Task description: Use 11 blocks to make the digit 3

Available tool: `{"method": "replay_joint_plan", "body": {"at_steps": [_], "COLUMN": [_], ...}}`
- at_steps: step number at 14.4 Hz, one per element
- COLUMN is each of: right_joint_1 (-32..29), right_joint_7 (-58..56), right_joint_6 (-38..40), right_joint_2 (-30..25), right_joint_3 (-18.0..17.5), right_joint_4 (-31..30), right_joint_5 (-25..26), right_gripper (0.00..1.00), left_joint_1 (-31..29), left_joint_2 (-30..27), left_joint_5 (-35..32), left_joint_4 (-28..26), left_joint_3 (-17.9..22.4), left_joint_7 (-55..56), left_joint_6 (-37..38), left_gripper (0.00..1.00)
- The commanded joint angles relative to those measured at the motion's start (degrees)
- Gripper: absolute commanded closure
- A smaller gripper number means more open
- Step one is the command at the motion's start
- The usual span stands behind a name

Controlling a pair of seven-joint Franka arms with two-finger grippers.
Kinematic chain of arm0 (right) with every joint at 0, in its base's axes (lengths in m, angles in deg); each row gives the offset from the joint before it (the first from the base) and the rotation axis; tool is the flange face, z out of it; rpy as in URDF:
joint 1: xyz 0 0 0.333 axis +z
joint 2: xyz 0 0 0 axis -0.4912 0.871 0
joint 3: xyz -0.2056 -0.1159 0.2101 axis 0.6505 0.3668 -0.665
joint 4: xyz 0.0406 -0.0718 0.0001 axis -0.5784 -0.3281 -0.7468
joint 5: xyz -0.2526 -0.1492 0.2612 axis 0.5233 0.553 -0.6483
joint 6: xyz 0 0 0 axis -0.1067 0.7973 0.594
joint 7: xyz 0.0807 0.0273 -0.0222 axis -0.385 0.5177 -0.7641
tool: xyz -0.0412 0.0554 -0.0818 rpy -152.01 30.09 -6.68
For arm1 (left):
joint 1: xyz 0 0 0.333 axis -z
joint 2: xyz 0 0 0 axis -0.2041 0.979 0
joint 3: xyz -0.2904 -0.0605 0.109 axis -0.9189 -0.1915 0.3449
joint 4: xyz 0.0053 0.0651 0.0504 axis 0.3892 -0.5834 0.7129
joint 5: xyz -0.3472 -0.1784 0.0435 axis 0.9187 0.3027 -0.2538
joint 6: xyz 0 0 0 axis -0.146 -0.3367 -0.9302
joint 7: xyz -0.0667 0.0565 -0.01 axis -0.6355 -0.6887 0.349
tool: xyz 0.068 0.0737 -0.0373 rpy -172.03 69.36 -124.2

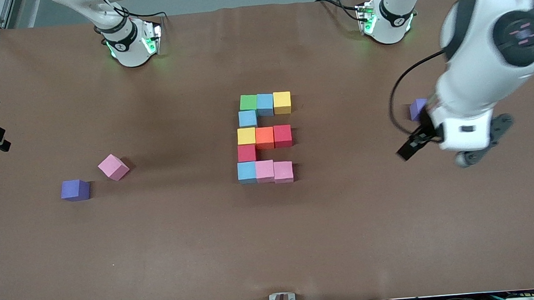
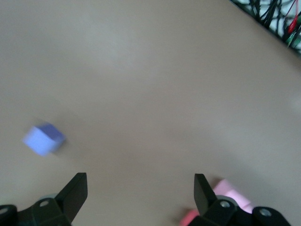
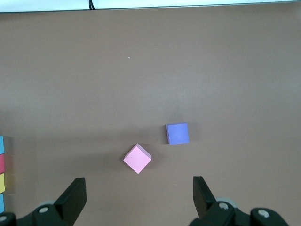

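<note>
The 3 of blocks (image 1: 264, 138) looks all built.

Eleven blocks sit touching in the middle of the table (image 1: 274, 245), nothing held. The left tool (image 2: 140, 190) hangs wide open over the table near a purple cube (image 1: 418, 108). The right tool (image 3: 139, 193), open and empty, waits above a loose pink cube (image 3: 137, 158); neither needs to grab next.

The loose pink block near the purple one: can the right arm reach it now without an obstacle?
Probably yes. The pink block lies alone on the table toward the right arm's end, apart from the purple cube. The right gripper has open jaws and holds nothing, and nothing lies between it and the block.
</note>
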Motion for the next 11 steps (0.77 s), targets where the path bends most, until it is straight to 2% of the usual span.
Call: {"method": "replay_joint_plan", "body": {"at_steps": [1,3,5,6,9,11], "right_joint_1": [-0.2,-0.2,-0.2,-0.2,-0.2,-0.2], "right_joint_7": [0.7,0.7,0.6,0.5,0.6,0.7], "right_joint_6": [0.6,0.6,0.5,0.5,0.3,0.3], "right_joint_2": [-0.7,-0.6,-0.7,-0.7,-0.7,-0.6], "right_joint_3": [-0.3,-0.3,-0.3,-0.3,-0.3,-0.3], "right_joint_4": [-0.2,-0.2,-0.1,-0.1,0.0,0.3], "right_joint_5": [0.0,0.0,0.0,0.0,0.0,0.0], "right_gripper": [0.0,0.0,0.0,0.0,0.0,0.0], "left_joint_1": [-4.3,-5.9,-10.2,-10.5,-12.4,-12.5], "left_joint_2": [-5.3,-7.0,-9.2,-10.6,-14.9,-16.1], "left_joint_5": [-0.2,-0.1,1.1,1.3,1.7,1.7], "left_joint_4": [-1.7,-1.7,-2.2,-2.9,-8.0,-9.0], "left_joint_3": [-0.5,-0.3,-0.6,-0.3,0.7,1.1], "left_joint_7": [-14.8,-24.3,-29.3,-30.4,-34.8,-38.4], "left_joint_6": [4.9,8.8,11.1,12.0,12.0,11.8], "left_gripper": [0.0,0.0,0.0,0.0,0.0,0.0]}}
